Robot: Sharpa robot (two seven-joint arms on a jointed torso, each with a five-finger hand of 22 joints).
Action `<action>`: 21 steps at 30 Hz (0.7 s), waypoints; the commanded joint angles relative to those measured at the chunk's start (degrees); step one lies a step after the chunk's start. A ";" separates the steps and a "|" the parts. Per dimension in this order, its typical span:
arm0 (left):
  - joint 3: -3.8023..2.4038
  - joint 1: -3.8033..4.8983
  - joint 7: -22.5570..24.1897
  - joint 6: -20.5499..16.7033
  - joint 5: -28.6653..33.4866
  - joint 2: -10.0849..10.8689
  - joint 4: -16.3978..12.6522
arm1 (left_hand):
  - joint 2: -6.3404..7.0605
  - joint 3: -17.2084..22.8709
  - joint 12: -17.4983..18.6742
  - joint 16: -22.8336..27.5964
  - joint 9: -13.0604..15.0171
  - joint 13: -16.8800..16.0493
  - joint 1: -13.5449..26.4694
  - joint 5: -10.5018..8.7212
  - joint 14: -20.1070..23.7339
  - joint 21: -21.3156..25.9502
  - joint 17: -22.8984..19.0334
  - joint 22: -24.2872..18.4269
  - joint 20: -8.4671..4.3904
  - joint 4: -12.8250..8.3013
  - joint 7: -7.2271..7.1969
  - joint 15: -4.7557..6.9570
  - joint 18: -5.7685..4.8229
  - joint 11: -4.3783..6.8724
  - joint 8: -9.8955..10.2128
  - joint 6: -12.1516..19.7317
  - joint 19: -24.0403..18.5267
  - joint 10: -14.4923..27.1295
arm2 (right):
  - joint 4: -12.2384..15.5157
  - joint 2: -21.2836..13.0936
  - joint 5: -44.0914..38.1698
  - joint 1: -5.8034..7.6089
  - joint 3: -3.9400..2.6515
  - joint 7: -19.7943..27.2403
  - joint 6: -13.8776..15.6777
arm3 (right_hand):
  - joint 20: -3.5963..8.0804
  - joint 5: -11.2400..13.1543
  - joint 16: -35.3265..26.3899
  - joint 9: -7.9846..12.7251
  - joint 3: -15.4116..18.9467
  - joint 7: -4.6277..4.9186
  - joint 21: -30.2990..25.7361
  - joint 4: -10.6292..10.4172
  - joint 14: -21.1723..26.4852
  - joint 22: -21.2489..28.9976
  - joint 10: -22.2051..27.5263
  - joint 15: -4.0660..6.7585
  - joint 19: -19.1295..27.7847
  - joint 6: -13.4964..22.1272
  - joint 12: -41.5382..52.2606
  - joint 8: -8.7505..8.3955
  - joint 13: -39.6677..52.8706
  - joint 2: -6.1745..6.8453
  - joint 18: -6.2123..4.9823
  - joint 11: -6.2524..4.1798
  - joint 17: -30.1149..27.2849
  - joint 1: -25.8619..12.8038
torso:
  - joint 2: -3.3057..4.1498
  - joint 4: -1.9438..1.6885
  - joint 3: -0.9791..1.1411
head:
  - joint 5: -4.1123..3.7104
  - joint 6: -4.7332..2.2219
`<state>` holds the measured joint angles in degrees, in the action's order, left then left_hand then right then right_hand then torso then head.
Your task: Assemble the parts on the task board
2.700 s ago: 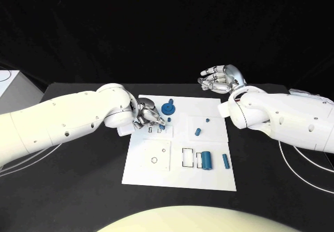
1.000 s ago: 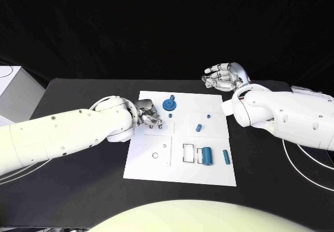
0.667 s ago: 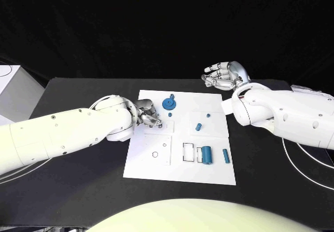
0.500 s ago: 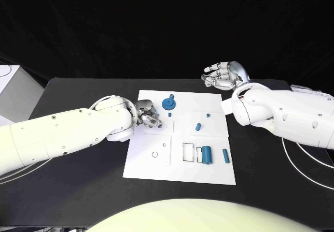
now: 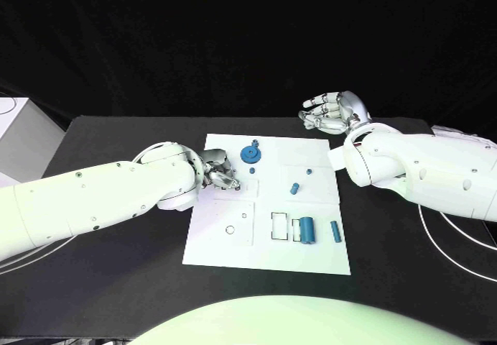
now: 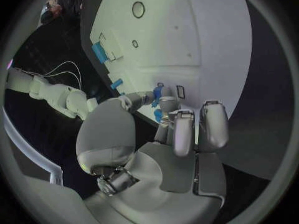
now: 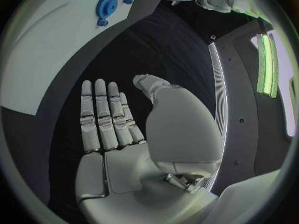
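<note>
In the head view, a white task board (image 5: pixel 267 215) is seen lying flat in the middle of a black table (image 5: pixel 114 244). Several blue parts are spread over the board: a round gear (image 5: pixel 251 154) near its far edge, a small peg (image 5: pixel 295 189) towards the middle, and a thick cylinder (image 5: pixel 307 231) with a thin pin (image 5: pixel 335 231) just beside it near the right side. Outlined rectangular slots and a small ring are marked on the board's near half. The left hand (image 5: pixel 220 174) is placed over the board's far left part, fingers curled down above the surface. The right hand (image 5: pixel 332 113) is held above the table beyond the board's far right corner, fingers loosely spread and nothing grasped.

In the left wrist view, a small blue part (image 6: pixel 157 95) is seen pinched between the thumb and fingertips (image 6: pixel 167 102) of the left hand (image 6: pixel 163 144), above the board's surface (image 6: pixel 187 40) beside a small outlined slot.

In the right wrist view, the right hand (image 7: pixel 127 139) is shown flat and released, fingers straight and side by side, with the gear (image 7: pixel 106 6) well apart on the board (image 7: pixel 44 50).
</note>
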<state>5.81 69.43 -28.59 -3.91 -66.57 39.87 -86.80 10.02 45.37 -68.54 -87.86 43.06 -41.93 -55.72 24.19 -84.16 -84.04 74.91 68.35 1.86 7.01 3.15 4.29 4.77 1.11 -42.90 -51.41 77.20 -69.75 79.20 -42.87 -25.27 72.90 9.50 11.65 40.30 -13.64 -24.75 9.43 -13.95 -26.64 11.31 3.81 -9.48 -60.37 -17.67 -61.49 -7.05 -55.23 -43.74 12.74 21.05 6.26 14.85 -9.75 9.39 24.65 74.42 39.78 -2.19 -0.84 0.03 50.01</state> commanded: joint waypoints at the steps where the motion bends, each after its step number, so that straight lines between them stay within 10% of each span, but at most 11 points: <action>1: 0.07 -0.12 0.29 1.55 0.66 -0.03 0.07 | 0.11 14.24 0.40 -0.05 0.03 0.09 -0.64 0.15 -4.23 -0.25 9.16 -0.05 0.01 -14.00 -0.09 0.34 -0.44 0.19 0.05 -0.52 0.25 0.17 | -0.01 0.05 -0.19 -0.04 -0.01 0.71 -0.83 | 0.02 -0.25 -0.26 0.09 0.01 2.27 -0.12 0.18 0.28 0.05 0.31 -0.09 0.22 0.42 -0.19 0.21 -0.05 -0.12 -0.74 0.20 -0.05 -0.20 | 0.03 0.03 -0.01 | 0.04 -0.01; 21: -0.17 -0.10 0.62 0.24 4.39 0.59 -0.88 | 0.12 14.29 0.44 -0.06 -0.01 0.05 -0.72 0.09 -4.24 -0.27 9.19 0.00 0.00 -13.95 -0.09 0.34 -0.45 0.19 0.15 -0.55 0.27 0.15 | -0.06 0.01 -0.18 -0.09 0.00 0.74 -0.79 | -0.01 -0.29 -0.32 0.11 0.02 2.27 -0.12 0.20 0.30 0.22 0.30 -0.11 0.26 0.42 -0.19 0.22 -0.18 -0.17 -0.74 0.21 -0.13 -0.24 | 0.06 0.07 -0.07 | -0.23 -0.01</action>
<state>5.74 69.32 -28.41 -3.60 -64.27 40.48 -87.36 10.17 45.37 -68.27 -87.82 43.06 -41.82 -56.03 24.16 -84.16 -84.03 74.90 68.34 1.86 7.01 3.14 4.29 4.78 1.00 -42.71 -51.42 77.20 -69.84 79.13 -42.87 -25.25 72.85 9.51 11.65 40.29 -13.64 -24.75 9.43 -13.90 -26.64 11.31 3.82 -9.48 -60.37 -17.55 -61.49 -7.05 -55.24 -43.75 12.74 21.05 6.14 14.85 -9.75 9.39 24.60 74.42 39.79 -2.14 -0.90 -0.17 50.01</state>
